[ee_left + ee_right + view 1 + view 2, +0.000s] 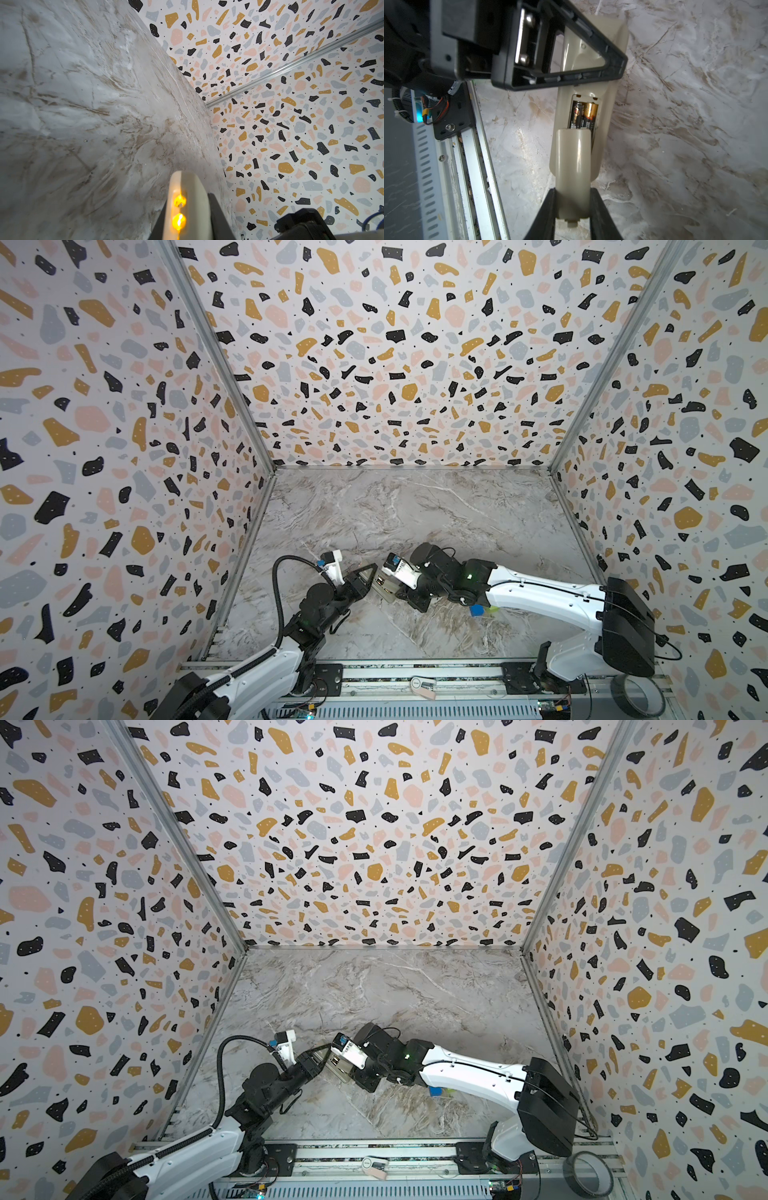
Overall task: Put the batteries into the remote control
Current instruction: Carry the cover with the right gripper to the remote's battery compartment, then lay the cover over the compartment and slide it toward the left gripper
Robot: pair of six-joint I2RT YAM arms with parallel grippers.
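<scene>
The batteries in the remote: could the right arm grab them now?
Probably not: the right gripper is shut on the battery cover, which overlaps one end of the batteries seated in the remote control.

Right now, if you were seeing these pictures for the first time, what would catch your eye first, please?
Probably the two batteries lying side by side in the open recess of the remote control, toward the front of the marble table. The left pincer grips one end of the remote, and the right pincer holds the beige cover right at the recess. Loud terrazzo walls surround it all.
</scene>
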